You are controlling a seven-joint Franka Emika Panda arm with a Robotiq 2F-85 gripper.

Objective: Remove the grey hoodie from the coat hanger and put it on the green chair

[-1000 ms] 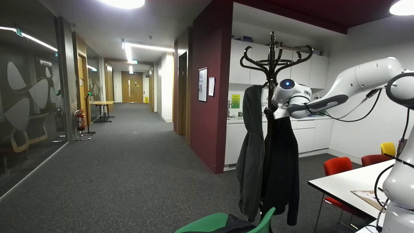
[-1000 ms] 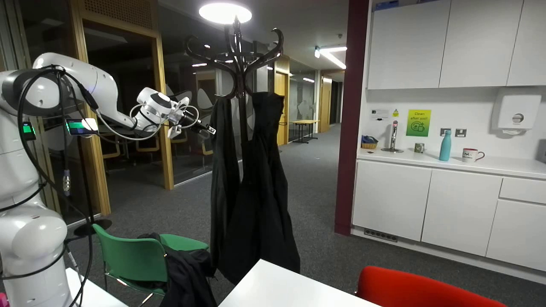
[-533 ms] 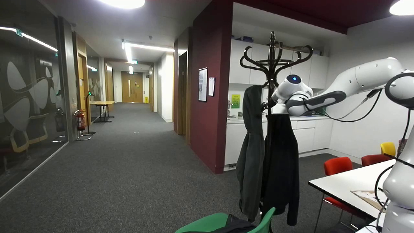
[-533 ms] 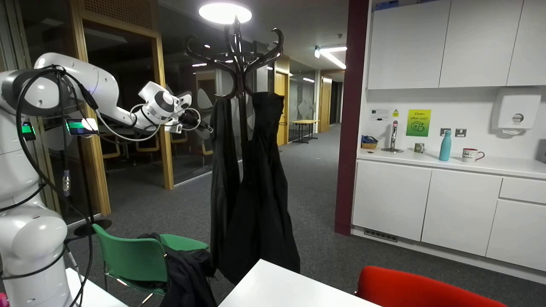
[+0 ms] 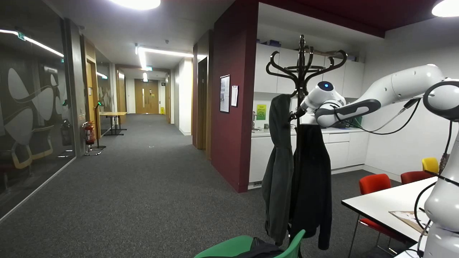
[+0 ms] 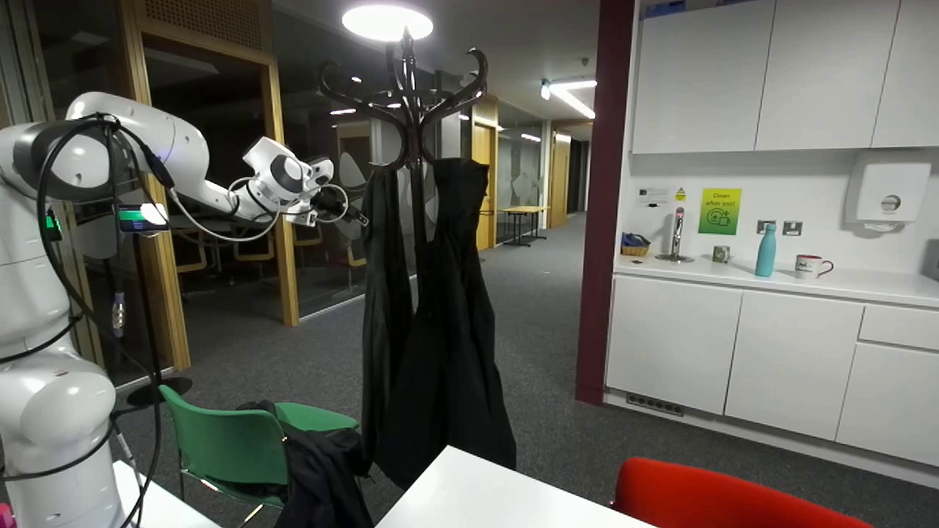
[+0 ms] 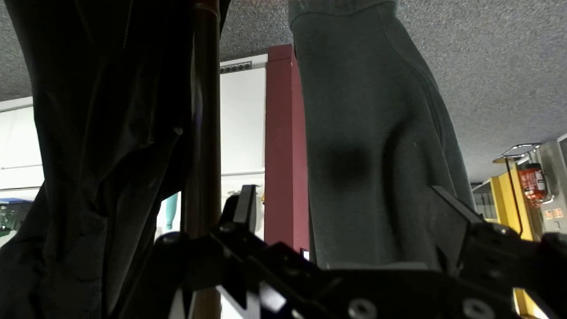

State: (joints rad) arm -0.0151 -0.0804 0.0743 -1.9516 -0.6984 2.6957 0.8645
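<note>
Grey hoodie (image 5: 279, 172): on the coat stand (image 5: 301, 59), hanging long and limp from a hook, its lower end near the green chair (image 6: 227, 447).
Coat stand: black and upright, a thin pole with a crown of curved hooks at the top.
Black jacket (image 6: 455, 315): on the same stand, beside the hoodie; in the wrist view the pole runs between the two.
Gripper (image 7: 343, 190): spread wide, with the hoodie showing in the gap and nothing pinched; whether either side touches the cloth, the views do not tell.
Fingers (image 7: 246, 206): in the wrist view, one between the pole and the hoodie, the other in front of the hoodie's edge.
Robot arm (image 6: 172, 150): white, stretched out to the stand, its end close to the upper part of the hoodie in both exterior views.
Green chair: near the foot of the stand.
Dark cloth (image 6: 323, 473): over the green chair, drooping down one side.
White table (image 6: 477, 491): one corner pointing toward the stand in an exterior view.
Red chair (image 6: 704, 491): at the white table.
Counter (image 6: 880, 284): white, bearing a teal bottle (image 6: 766, 253), a mug (image 6: 809, 267) and a tap (image 6: 678, 235).
</note>
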